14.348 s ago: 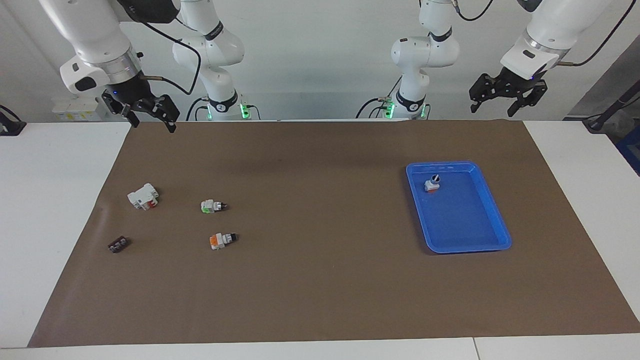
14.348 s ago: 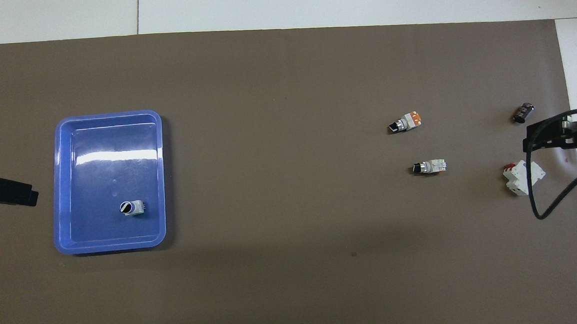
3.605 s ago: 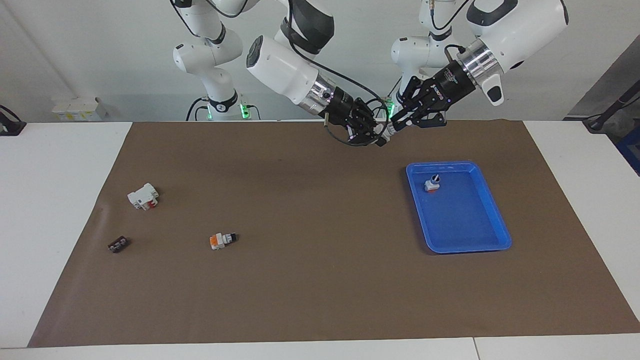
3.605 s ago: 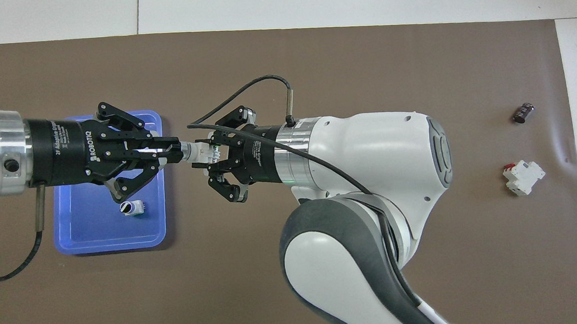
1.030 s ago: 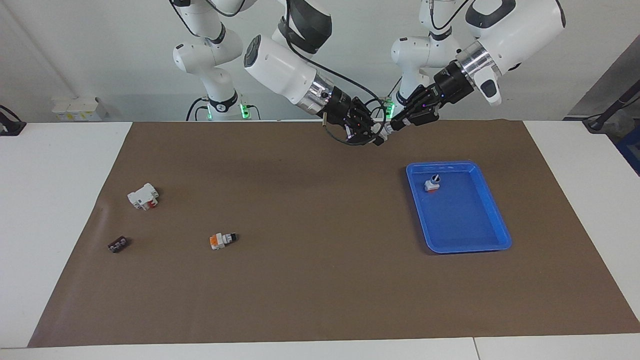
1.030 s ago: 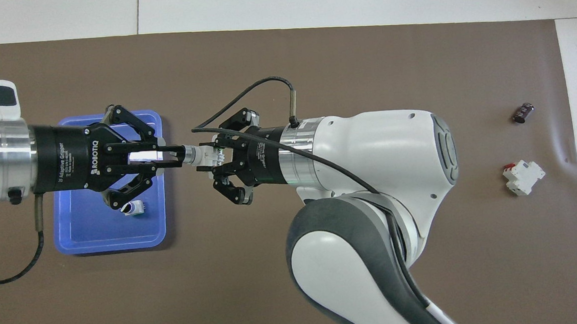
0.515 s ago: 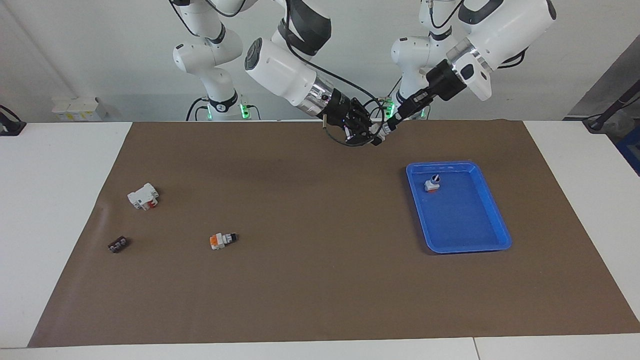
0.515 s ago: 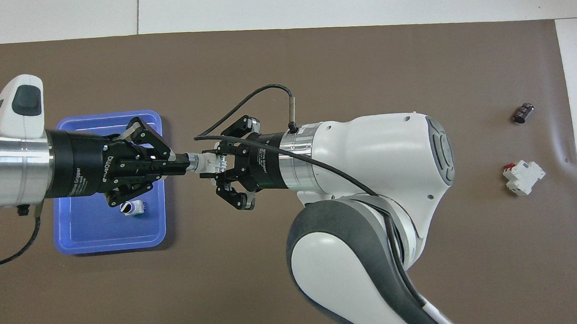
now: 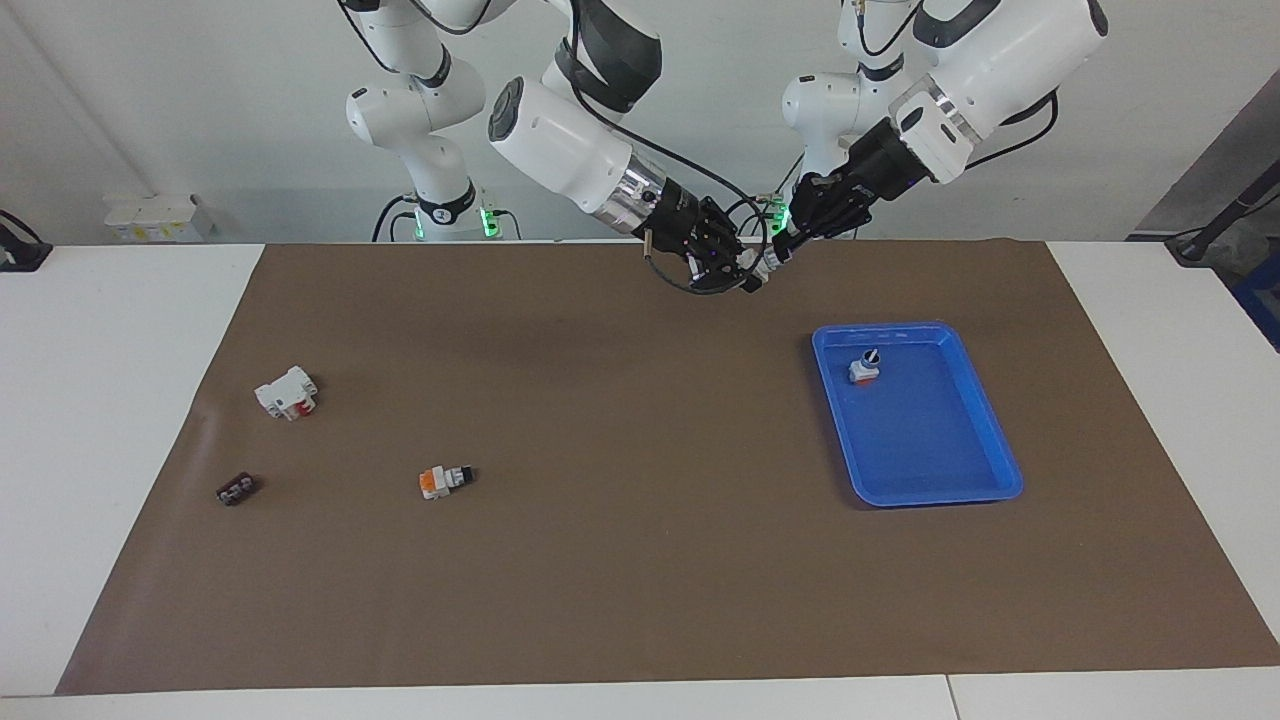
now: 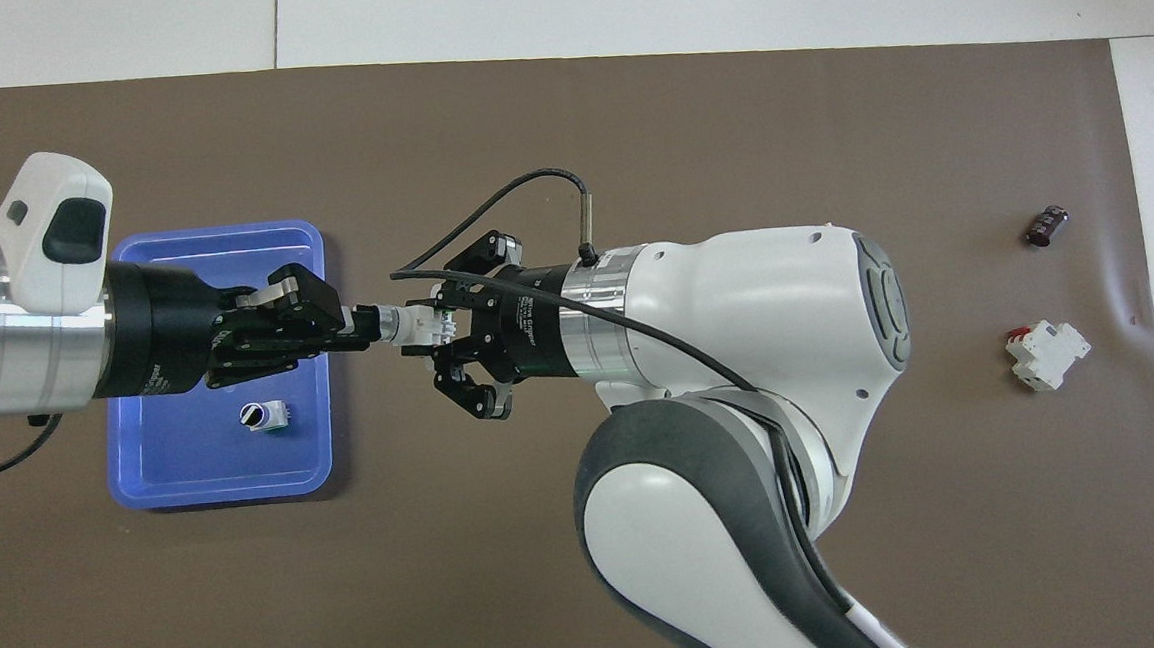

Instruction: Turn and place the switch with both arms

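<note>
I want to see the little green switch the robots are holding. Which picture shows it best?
The overhead view: the switch shows clearly in the air, pinched between the left tool and the right tool. In the facing view the switch is just a tiny speck between them.

Stood before a plain pale wall [image 9: 200,120], evenly lit, without strong shadows. Was a white desk [image 9: 110,400], made of panels with thin seams between them. Was covered over most of its top by a large brown mat [image 9: 620,560], flat except for a small wrinkle at the edge toward the right arm's end. Carried a small white box [image 9: 155,212] close to the wall, at the same end. Showed a dark grey panel [image 9: 1215,170] at the corner toward the left arm's end, and something blue [image 9: 1262,300] just below it.
</note>
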Robot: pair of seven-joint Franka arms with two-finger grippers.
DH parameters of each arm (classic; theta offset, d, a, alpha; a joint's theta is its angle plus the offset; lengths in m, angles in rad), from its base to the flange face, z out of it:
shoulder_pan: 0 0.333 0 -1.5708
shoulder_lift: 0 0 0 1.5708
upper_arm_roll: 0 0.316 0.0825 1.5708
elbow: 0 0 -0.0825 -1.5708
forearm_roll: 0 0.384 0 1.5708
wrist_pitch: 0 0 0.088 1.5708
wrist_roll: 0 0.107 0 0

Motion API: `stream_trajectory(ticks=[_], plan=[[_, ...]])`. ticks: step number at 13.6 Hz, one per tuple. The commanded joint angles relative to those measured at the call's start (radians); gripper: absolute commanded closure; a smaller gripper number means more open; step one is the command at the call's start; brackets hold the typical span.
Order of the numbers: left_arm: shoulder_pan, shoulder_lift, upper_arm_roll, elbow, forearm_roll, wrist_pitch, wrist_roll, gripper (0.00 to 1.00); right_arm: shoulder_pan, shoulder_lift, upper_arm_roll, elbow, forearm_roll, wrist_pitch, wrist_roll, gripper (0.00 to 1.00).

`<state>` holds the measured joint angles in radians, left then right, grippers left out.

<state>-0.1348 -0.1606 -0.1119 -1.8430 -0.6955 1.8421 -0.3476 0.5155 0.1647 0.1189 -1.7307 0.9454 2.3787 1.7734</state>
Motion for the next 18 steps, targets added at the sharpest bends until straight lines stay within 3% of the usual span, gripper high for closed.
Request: stream_trajectory(ticks=[1,5,7,18], plan=[[-0.003,-0.02,-0.029,-0.039,0.025,-0.02,0.036,1.0,-0.002,0.018,0.013,0.049,0.001,0.043,0.029,1.0],[-0.002,-0.019,-0.025,-0.039,0.03,-0.03,0.039,1.0,-0.002,0.018,0.013,0.049,0.001,0.043,0.029,1.0],[-0.014,-0.011,-0.029,-0.035,0.066,0.037,0.157,1.0,-0.002,0.015,0.013,0.048,0.001,0.045,0.029,1.0],[-0.005,-0.016,-0.029,-0.042,0.068,0.031,0.364,1.0,-0.002,0.013,0.013,0.046,0.001,0.045,0.029,1.0]])
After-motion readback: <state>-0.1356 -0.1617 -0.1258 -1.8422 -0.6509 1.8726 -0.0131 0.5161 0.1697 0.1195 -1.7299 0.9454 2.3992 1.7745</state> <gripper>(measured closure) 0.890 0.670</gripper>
